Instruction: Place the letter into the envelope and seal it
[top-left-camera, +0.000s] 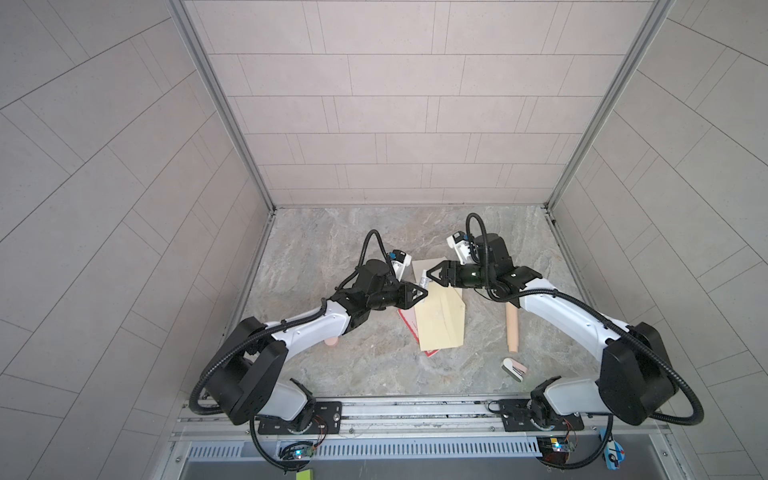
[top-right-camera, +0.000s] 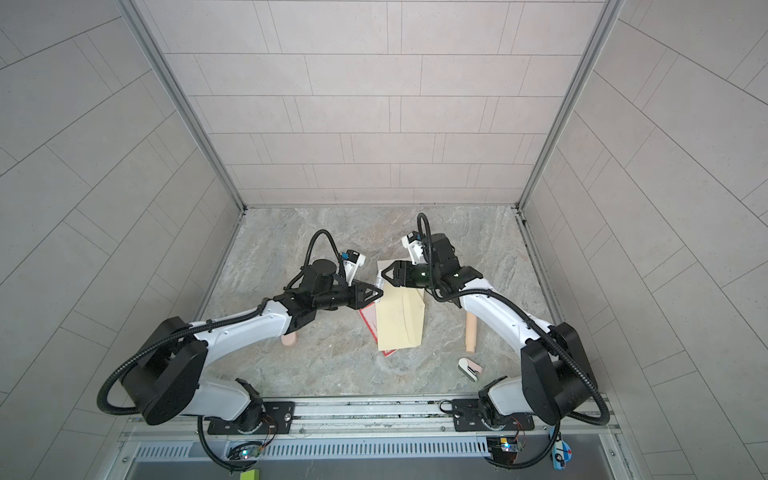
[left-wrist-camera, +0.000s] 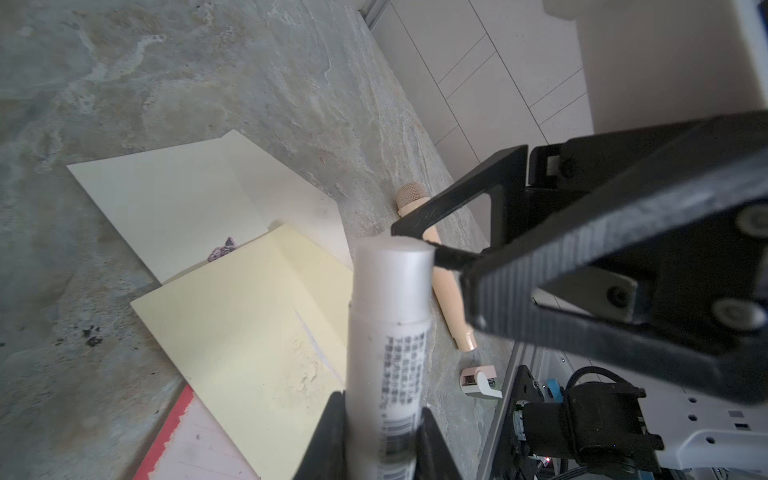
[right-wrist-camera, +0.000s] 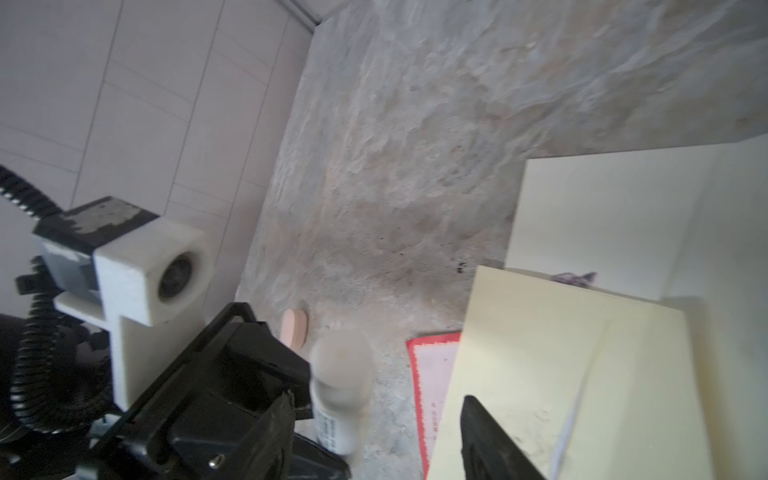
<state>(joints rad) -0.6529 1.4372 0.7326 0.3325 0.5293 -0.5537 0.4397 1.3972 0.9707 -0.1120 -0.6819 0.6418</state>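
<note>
My left gripper (top-left-camera: 423, 291) (left-wrist-camera: 384, 419) is shut on a white glue stick (left-wrist-camera: 390, 299) (top-left-camera: 424, 282), held above the papers. My right gripper (top-left-camera: 429, 274) (right-wrist-camera: 380, 403) is open, its jaws either side of the stick's free end (right-wrist-camera: 340, 370), and one finger (left-wrist-camera: 453, 259) is close to its top. The envelope (left-wrist-camera: 166, 199) (top-left-camera: 424, 268), cream with a small dark mark (left-wrist-camera: 222, 249), lies flat and is partly covered by a pale yellow paper (left-wrist-camera: 249, 324) (top-left-camera: 442, 322). The letter is not clearly in view; a thin whitish strip (left-wrist-camera: 320, 349) shows at the yellow paper's fold.
A red-bordered sheet (top-left-camera: 409, 326) sticks out from under the yellow paper. A peach cylinder (top-left-camera: 512, 332) and a small white-and-pink object (top-left-camera: 514, 369) lie to the right. A peach disc (top-left-camera: 332, 341) sits under my left arm. Tiled walls close in the tabletop.
</note>
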